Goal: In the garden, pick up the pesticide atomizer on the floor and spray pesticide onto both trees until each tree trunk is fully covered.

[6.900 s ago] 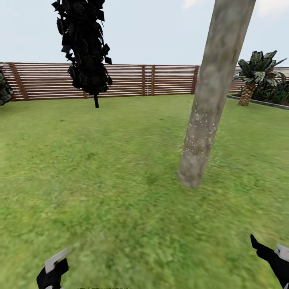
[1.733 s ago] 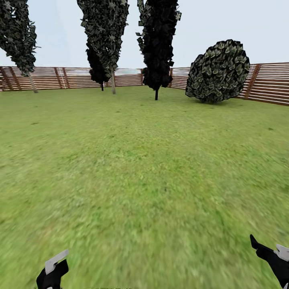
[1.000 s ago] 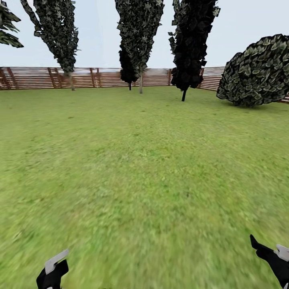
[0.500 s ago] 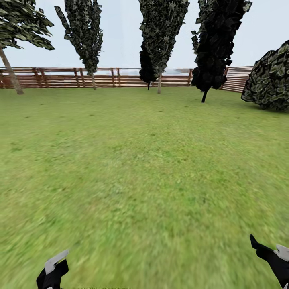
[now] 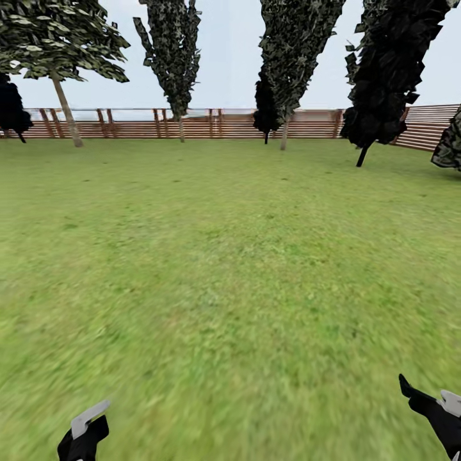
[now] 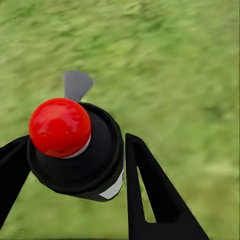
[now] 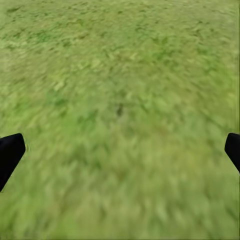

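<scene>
Along the far edge of the lawn (image 5: 230,256) a brown slatted fence (image 5: 211,123) is seen, running across the head view and angling nearer at the right end. Just before the fence several dark thin-trunked trees (image 5: 282,57) are ranged, and toward its left end a tree (image 5: 64,96) with a pale bare trunk and a flat patchy green crown is found, its trunk leaning slightly; whether any whitish speckles lie on that trunk cannot be told at this distance. Between the fence and the robot a wide stretch of open grass is laid out, with nothing standing on it. Farthest from the fence, at the near edge of the grass, the left gripper (image 6: 75,165) is shown closed around the pesticide atomizer (image 6: 75,150), a small dark body with a red cap facing the wrist camera and a grey tip pointing toward the grass; black fingers (image 6: 150,195) are pressed to its sides. The right gripper (image 7: 120,150) is held spread wide, with nothing between its fingertips but blurred grass. Both grippers are also glimpsed low in the head view, well apart, the left (image 5: 83,432) and the right (image 5: 435,416).
</scene>
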### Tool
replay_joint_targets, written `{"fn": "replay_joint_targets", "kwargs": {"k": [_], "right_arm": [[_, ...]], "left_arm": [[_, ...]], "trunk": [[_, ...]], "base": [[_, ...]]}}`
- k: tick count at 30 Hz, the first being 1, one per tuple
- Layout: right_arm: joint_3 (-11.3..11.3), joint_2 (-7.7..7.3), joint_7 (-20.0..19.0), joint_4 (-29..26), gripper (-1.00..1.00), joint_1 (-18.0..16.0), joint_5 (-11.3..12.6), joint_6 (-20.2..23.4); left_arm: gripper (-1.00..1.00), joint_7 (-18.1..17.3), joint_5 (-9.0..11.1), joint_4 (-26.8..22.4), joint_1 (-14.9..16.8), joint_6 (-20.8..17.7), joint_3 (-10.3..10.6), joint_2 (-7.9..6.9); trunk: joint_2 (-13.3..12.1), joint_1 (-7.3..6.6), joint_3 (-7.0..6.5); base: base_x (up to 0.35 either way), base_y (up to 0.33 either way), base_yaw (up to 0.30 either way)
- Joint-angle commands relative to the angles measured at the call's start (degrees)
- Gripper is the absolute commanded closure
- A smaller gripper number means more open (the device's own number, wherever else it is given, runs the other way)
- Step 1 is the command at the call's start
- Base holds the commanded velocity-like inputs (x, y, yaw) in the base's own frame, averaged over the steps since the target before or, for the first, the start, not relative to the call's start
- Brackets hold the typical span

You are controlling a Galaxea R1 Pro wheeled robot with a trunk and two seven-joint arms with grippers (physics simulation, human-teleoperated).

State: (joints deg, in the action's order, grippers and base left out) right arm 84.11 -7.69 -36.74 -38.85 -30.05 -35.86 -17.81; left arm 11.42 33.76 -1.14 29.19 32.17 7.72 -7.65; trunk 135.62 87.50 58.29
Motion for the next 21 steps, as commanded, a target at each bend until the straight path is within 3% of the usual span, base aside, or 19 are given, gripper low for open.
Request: {"fn": "replay_joint_targets", "kwargs": {"k": [1, 21], "right_arm": [[0.0, 0.0, 0.0, 0.0, -1.0, 0.0, 0.0, -0.02], [0.0, -0.01, 0.0, 0.0, -1.0, -0.01, 0.0, 0.03]], "left_arm": [[1.0, 0.01, -0.01, 0.0, 0.0, 0.0, 0.02, 0.0], [1.0, 0.01, -0.01, 0.0, -0.01, 0.0, 0.02, 0.0]], "trunk": [[0.0, 0.0, 0.0], [0.0, 0.0, 0.0]], "base": [[0.0, 0.0, 0.29], [0.0, 0.0, 0.29]]}}
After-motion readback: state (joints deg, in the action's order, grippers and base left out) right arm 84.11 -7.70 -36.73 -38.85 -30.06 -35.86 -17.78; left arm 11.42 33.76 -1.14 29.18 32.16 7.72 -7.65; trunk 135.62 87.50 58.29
